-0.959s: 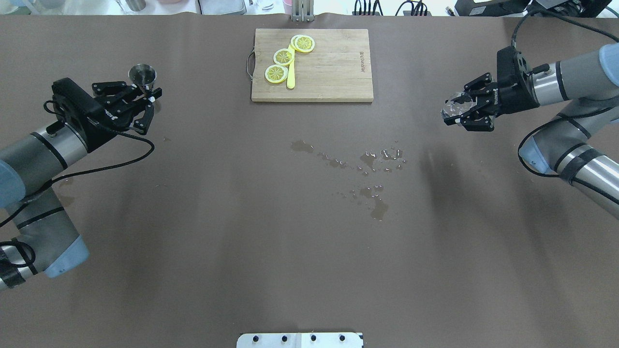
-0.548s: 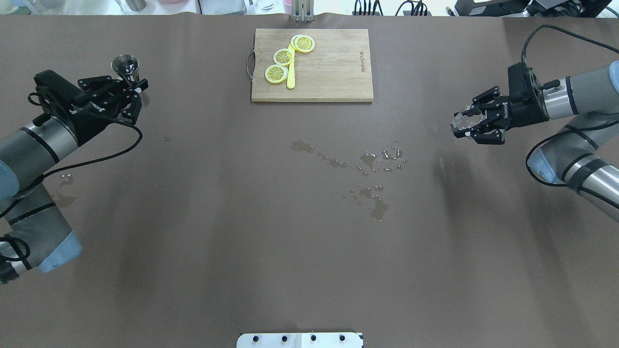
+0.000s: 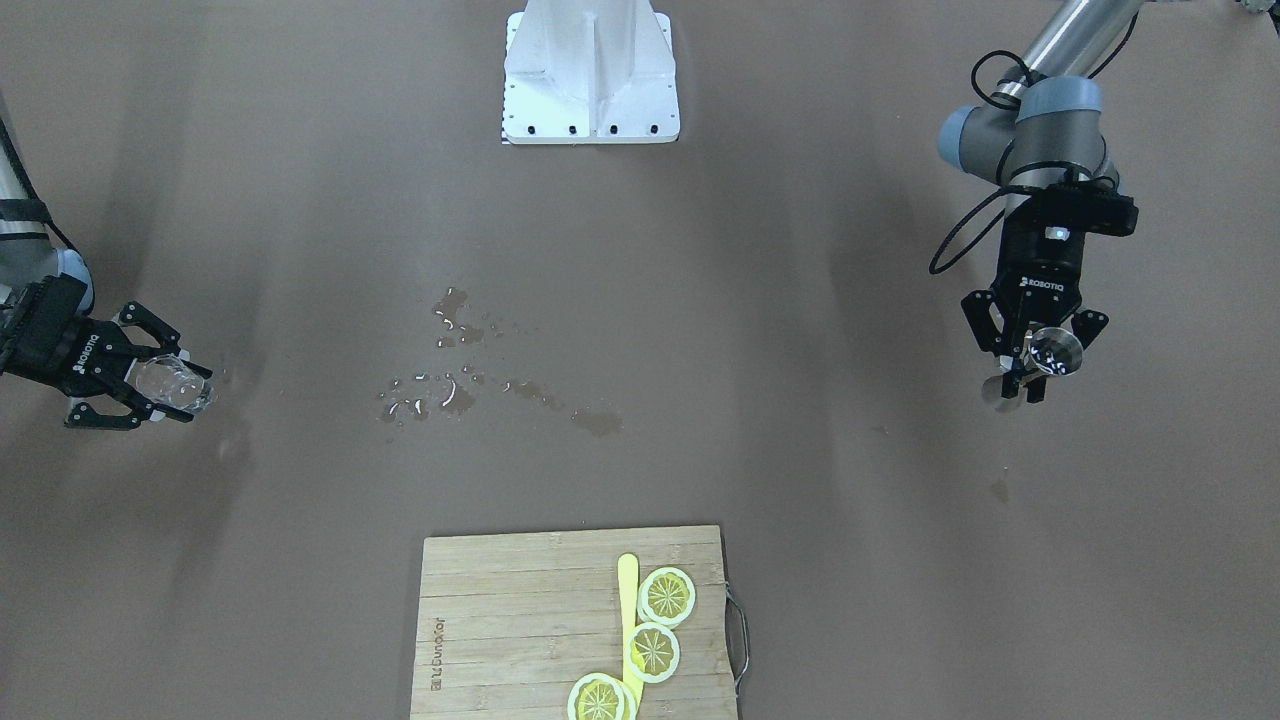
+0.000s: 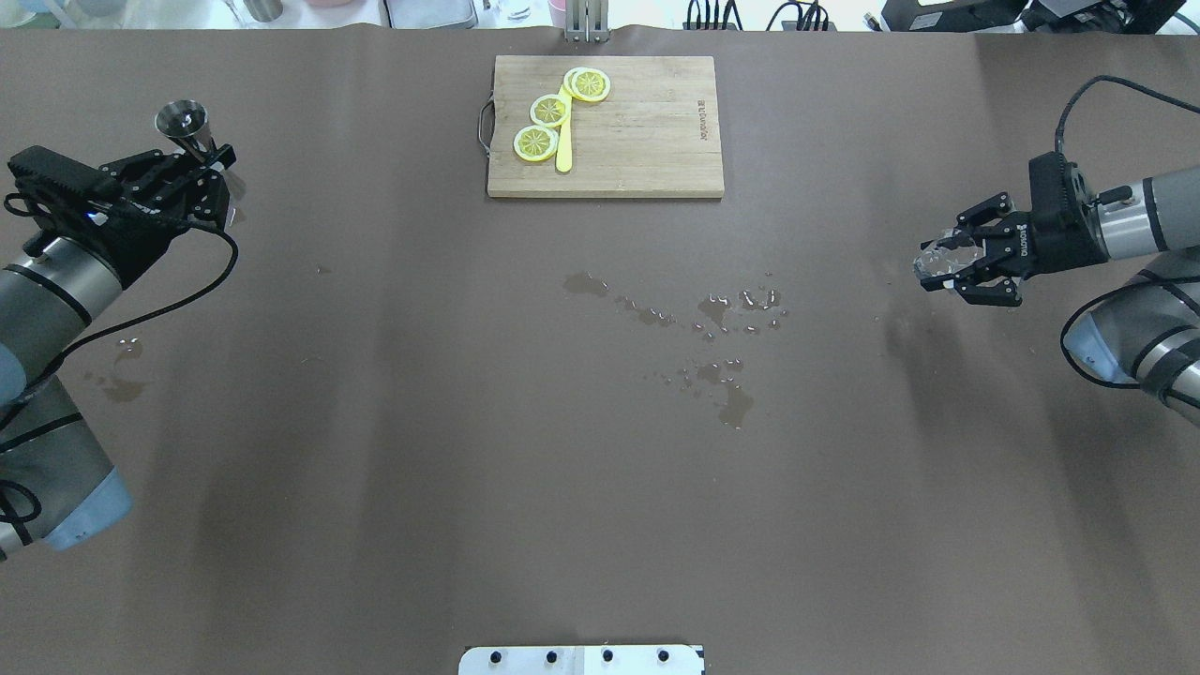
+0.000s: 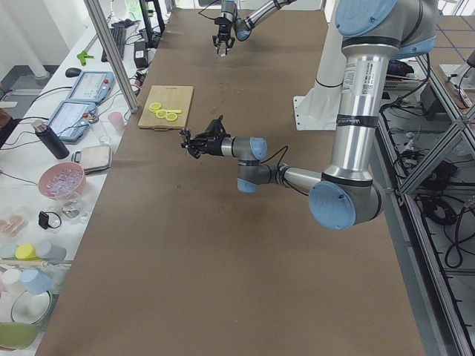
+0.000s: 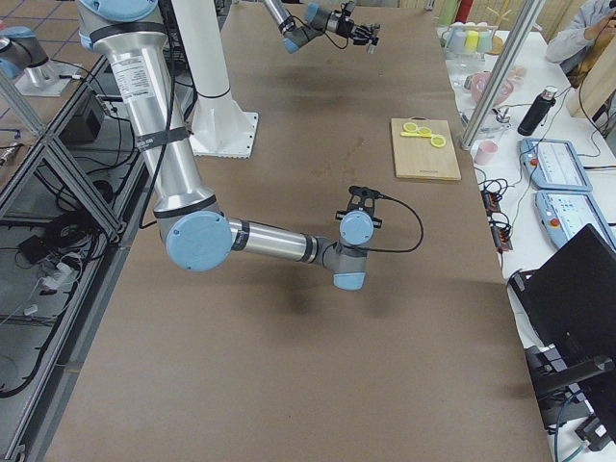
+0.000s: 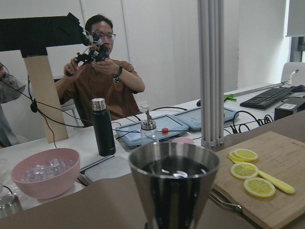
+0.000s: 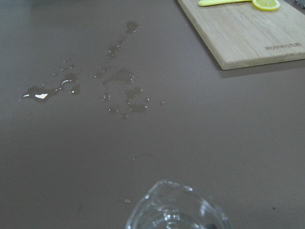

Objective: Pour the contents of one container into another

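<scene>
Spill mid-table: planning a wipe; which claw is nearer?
Right. The right claw holds the glass off one side of the spill; the left claw, with the jigger, is much farther on the other.

Wooden cutting board holds lemon slices, yellow knife; puddles nearby

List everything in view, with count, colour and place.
jigger: one, silver, in the left gripper
glass: one, clear, in the right gripper
board: one, wooden, table's far edge, middle
lemon slices: at least three, yellow, on the board
stick: one, yellow, on the board among the slices
puddles: several, clear, mid-table
table: one, brown
base plate: one, white, table's near edge
bowl: one, pink, holding ice, on the side bench
bottle: one, black, beside the bowl
person: one, brown shirt, behind the bench
left gripper: one, black, far left
right gripper: one, black, right side
</scene>
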You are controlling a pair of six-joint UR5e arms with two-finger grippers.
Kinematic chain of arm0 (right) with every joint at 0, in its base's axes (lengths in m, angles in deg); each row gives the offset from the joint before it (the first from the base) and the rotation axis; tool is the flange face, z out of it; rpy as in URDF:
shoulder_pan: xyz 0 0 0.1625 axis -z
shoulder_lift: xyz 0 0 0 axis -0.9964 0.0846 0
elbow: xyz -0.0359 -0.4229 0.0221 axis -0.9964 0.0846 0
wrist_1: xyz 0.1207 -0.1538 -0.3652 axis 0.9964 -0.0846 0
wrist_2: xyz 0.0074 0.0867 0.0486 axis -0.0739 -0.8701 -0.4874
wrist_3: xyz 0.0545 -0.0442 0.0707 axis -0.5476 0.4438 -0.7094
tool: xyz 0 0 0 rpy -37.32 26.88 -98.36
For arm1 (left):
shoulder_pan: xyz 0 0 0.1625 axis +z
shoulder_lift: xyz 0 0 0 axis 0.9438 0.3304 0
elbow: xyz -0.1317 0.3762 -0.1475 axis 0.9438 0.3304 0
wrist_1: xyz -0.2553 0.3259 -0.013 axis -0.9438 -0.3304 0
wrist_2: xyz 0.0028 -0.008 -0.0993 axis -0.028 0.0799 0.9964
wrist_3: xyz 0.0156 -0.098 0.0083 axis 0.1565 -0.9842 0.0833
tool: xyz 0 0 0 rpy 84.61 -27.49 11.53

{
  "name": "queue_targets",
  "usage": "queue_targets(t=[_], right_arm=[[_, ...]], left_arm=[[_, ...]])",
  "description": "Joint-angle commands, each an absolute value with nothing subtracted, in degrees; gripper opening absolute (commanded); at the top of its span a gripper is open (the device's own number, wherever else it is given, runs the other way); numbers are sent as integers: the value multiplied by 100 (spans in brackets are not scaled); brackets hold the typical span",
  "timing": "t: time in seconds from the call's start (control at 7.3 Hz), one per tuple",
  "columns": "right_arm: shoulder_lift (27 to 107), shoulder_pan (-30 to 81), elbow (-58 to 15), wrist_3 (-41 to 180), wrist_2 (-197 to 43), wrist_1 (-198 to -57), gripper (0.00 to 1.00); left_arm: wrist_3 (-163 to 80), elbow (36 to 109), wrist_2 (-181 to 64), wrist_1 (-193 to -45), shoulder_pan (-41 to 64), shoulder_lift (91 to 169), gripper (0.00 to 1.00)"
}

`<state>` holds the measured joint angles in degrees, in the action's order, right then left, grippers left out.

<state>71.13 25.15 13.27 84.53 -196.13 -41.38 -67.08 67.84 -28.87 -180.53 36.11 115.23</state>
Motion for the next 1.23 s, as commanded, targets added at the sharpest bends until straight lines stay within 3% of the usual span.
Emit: queue_targets(t=[0.0, 1.1], right_arm=[[7286, 2616, 1359, 9016, -19566, -4115, 0], [7348, 2837, 1526, 9397, -19574, -4194, 0]], left_arm=[[-7313, 6921, -3776, -17593, 4020, 11251, 0], [-10287, 7151, -5223, -15180, 4494, 11075, 0]])
